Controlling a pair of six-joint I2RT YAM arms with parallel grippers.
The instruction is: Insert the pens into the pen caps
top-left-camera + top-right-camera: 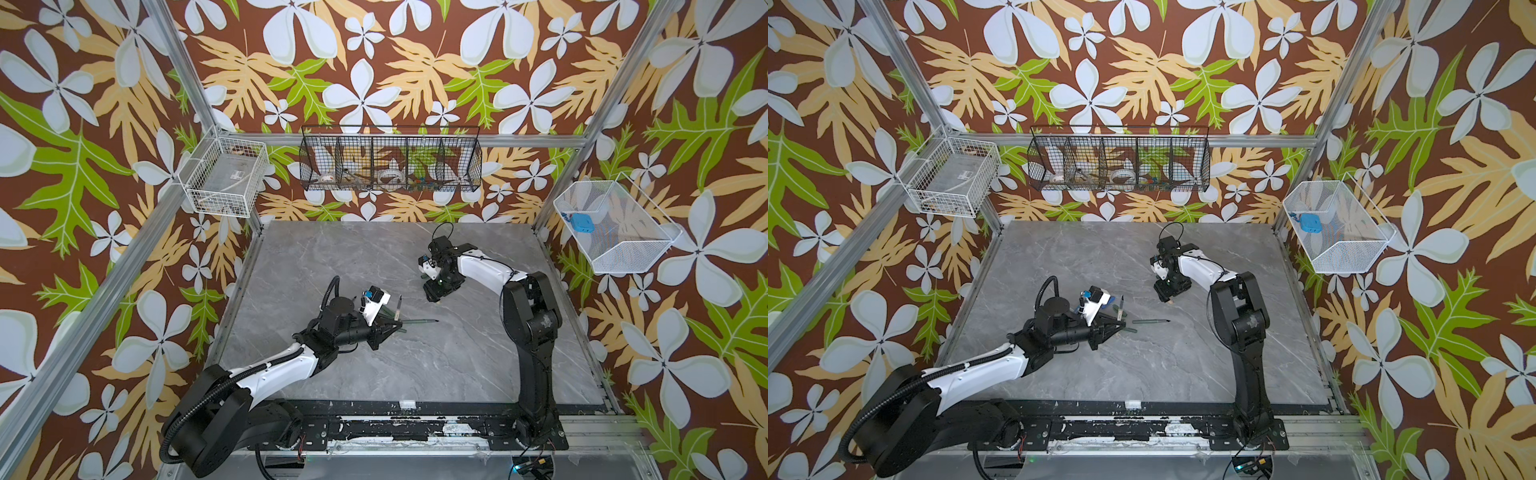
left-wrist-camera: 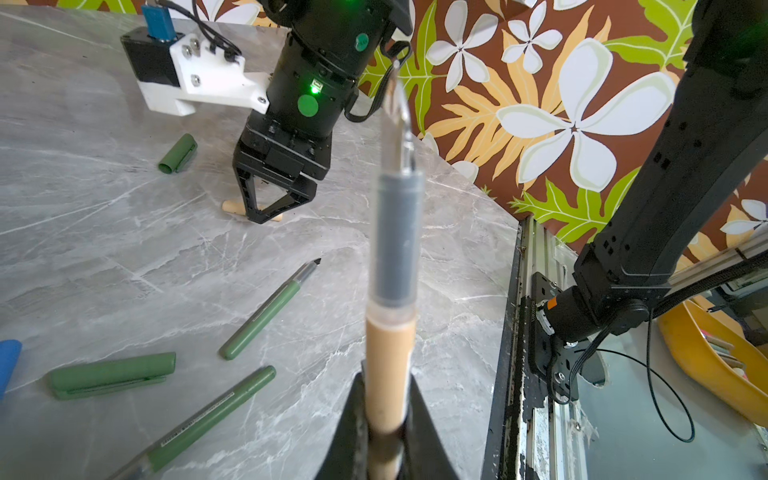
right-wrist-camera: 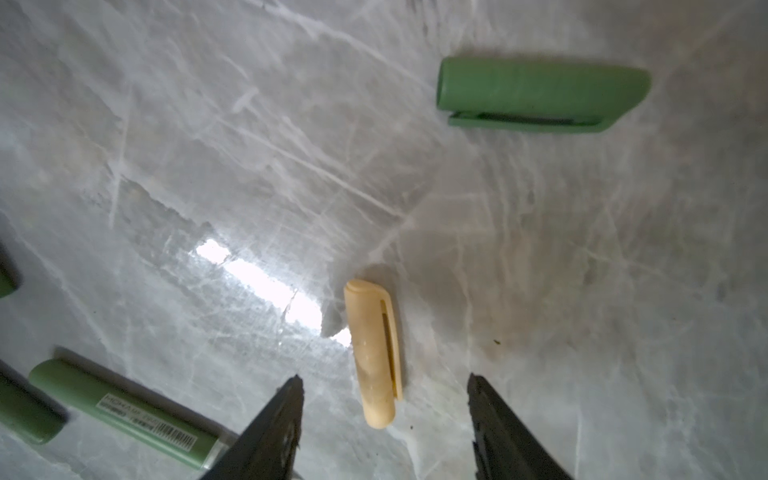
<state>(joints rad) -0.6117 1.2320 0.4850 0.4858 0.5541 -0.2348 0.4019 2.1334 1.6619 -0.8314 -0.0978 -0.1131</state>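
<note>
Entry: tan pen stood tip-up near mid-frame in both top views, clamped in shut L end effector; tan cap lay flat on worktop to its right, between partly open, empty R end effector jaws; step: cap pickup; next likely req'd closing on cap, then aligning w/ tip.

My two top cams looked down from high up on the whole table, nearly identical views. Left wrist cam sighted low along its tan pen; right wrist cam hung close over the tan cap, which both wrist views shared.
</note>
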